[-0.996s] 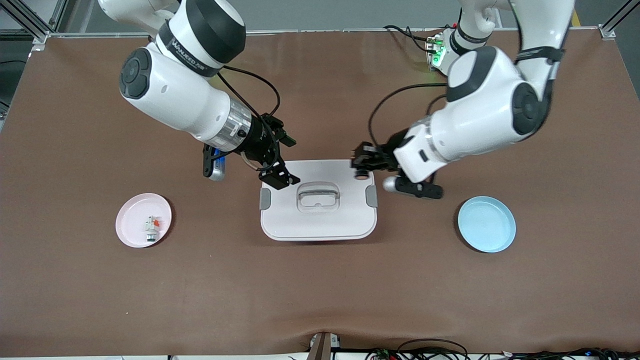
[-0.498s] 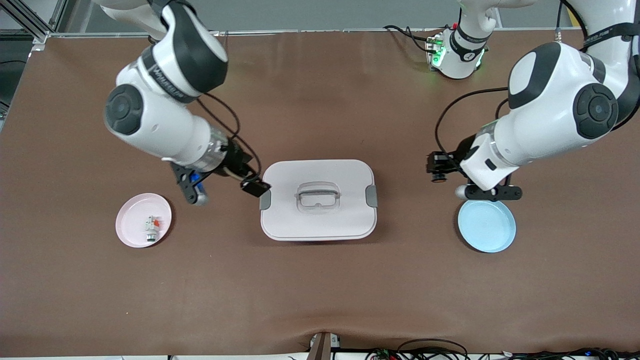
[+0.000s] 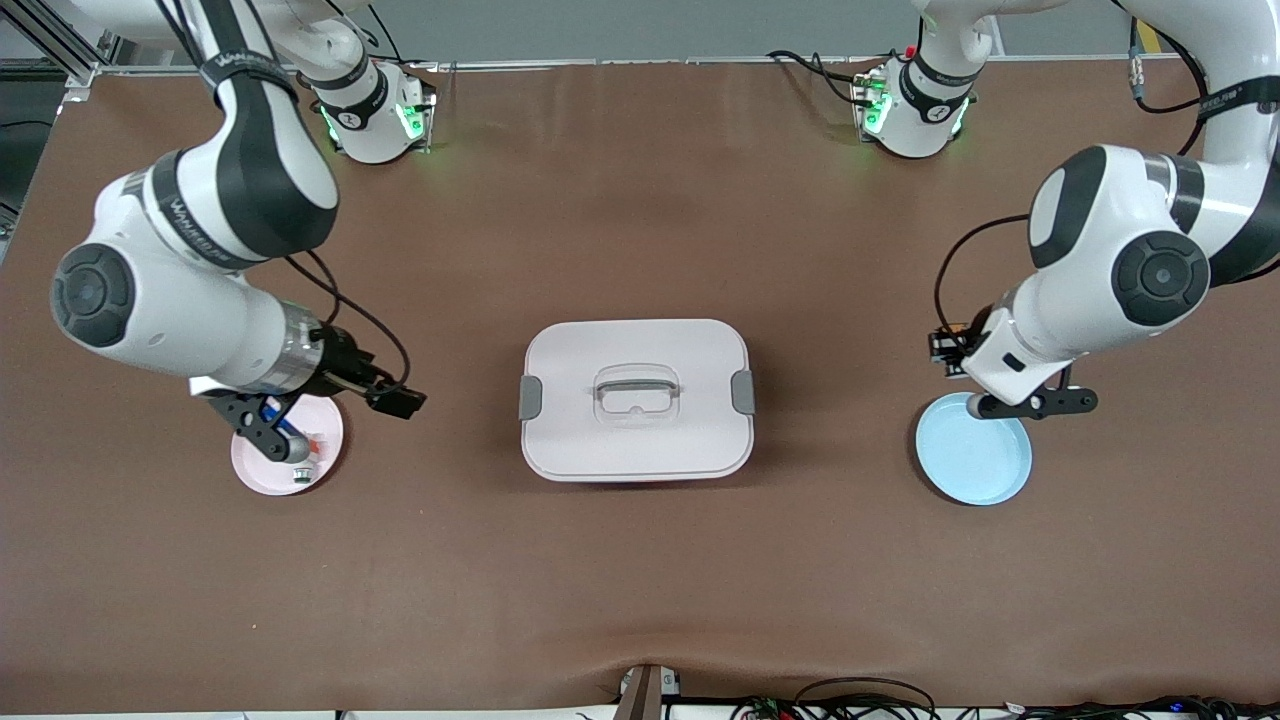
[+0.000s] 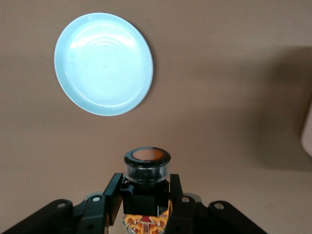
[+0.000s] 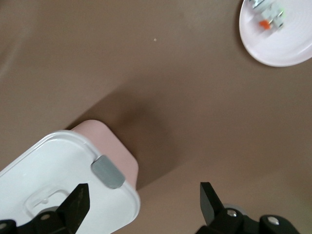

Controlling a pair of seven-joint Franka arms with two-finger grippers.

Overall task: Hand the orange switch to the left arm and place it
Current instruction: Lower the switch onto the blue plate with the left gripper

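The orange switch (image 4: 146,163), a black cylinder with an orange end, is clamped between the fingers of my left gripper (image 4: 146,184). In the front view my left gripper (image 3: 946,346) hangs over the brown table by the rim of the blue plate (image 3: 975,455), which also shows in the left wrist view (image 4: 103,63). My right gripper (image 3: 388,397) is open and empty over the table between the pink plate (image 3: 328,432) and the white box (image 3: 636,445). In the right wrist view my right gripper (image 5: 145,201) shows its fingers wide apart beside the box (image 5: 58,170).
The pink plate (image 5: 280,41) holds a small white-and-green part with a red bit (image 5: 265,14), also seen in the front view (image 3: 303,470). The box stands mid-table between the two plates. The arm bases stand along the table's back edge.
Both arms have drawn away from over the box. My left gripper carried the switch toward the blue plate; my right gripper, open, swung toward the pink plate.
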